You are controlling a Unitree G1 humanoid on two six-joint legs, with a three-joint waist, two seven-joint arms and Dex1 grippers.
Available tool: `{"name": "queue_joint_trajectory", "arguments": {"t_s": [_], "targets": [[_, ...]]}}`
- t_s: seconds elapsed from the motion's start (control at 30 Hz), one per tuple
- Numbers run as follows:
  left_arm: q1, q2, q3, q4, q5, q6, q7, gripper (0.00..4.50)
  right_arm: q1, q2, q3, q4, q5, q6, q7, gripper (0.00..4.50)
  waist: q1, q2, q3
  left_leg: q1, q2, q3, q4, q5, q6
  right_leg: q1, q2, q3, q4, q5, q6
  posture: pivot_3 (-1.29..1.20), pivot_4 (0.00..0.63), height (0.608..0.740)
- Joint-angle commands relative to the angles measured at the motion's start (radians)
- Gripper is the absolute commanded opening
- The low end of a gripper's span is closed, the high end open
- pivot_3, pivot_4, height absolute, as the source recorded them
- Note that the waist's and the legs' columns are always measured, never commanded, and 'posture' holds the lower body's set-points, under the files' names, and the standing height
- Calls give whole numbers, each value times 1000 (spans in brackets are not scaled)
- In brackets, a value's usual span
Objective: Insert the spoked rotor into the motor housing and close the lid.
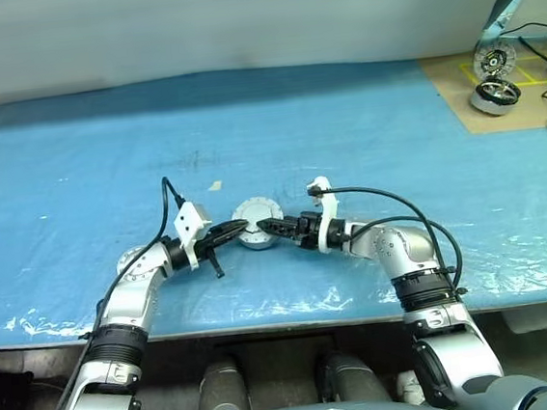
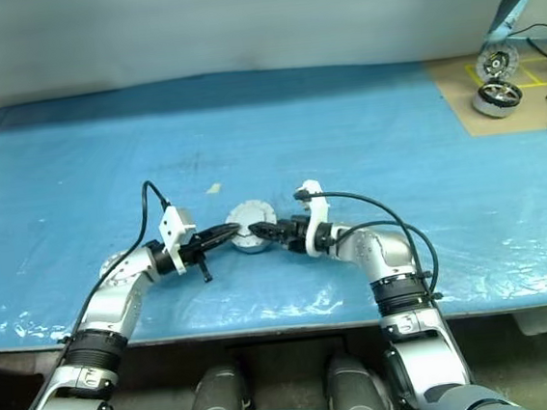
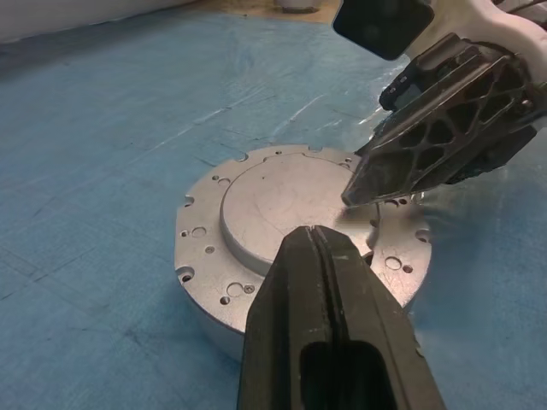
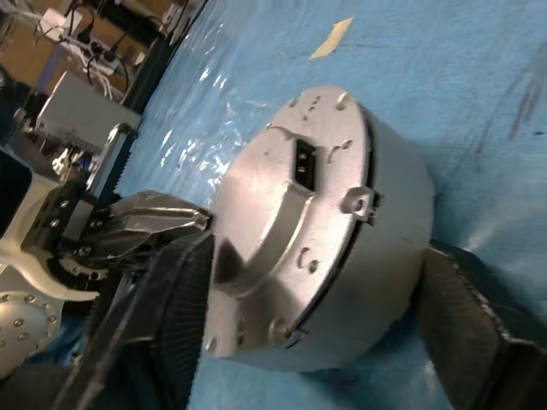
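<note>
Left eye view puts the left gripper [image 1: 240,229] just left of frame centre, its 2 fingers pressed together with the tips resting at the edge of the lid [image 1: 255,213], which already sits smooth side up on the motor housing [image 1: 254,238] on the blue table cover [image 1: 78,185]; the inside of the housing cannot be seen, so you cannot confirm from here that a spoked rotor is inside. To the right of the lid, the right gripper [image 1: 264,228] comes in with its fingers spread to either side of the assembly, not yet pinching it as far as you can tell. Your risk: if those fingers squeeze off-centre, or the left tips push sideways, the lid may skew or slide off its seat, or the whole housing may skid on the slick cover. The left wrist view gives you what the head views cannot, namely the lid's raised centre and screw holes with both sets of tips meeting on it. The right wrist view alone shows the dark seam between lid and housing wall, plus 1 finger on each flank.
</note>
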Motion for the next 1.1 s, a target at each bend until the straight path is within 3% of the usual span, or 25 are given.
{"name": "queue_joint_trajectory", "arguments": {"t_s": [0.03, 0.17, 0.4, 0.7, 0.87, 0.97, 1.1], "targets": [[19, 9, -16, 18, 18, 28, 2, 0, -22, 33, -22, 17, 42, 30, -8, 2467, 0, 0, 0, 0, 0, 0, 0, 0, 0, 0, 0, 0, 0, 0, 0, 0, 150, 740], [20, 11, -13, 17, 19, 31, 1, 0, -17, 30, 10, -4, 35, 40, -2, 1704, 3, 0, 0, -1, 0, 0, -1, 0, 0, 0, 0, 0, -1, 0, 0, 0, 150, 740], [17, 7, -11, 0, 6, 50, 4, 0, -4, 35, 40, 3, 13, 23, -9, 1687, 2, 0, 0, 0, 0, 0, -1, 0, 0, 0, 0, 0, -1, 0, 0, 0, 150, 740], [22, 2, 7, -31, -32, 87, 4, 0, -28, 63, -102, -19, 164, 95, 8, 1685, 2, 0, 0, -4, 0, 0, -1, 0, 0, -4, 0, 0, -1, 0, 0, 0, 150, 740], [23, 1, 6, -32, -29, 87, 3, 0, -49, 79, -116, 14, 152, 107, -20, 1684, 2, 0, 0, -7, 0, 0, -2, 0, 0, -6, 1, -1, 0, 2, 4, 0, 150, 740], [24, 0, 7, -32, -28, 85, 4, 0, -47, 80, -98, 21, 134, 99, -21, 1201, 2, 0, 0, -7, 1, 0, -2, 0, -1, -6, 2, -1, 0, 2, 4, 0, 150, 740], [25, 3, 12, -31, -31, 84, 2, 0, -49, 82, -76, 22, 109, 90, -37, 1164, 1, 0, 0, -6, 1, 0, -2, 0, -1, -6, 2, -1, 0, 2, 4, 0, 150, 740]]}}
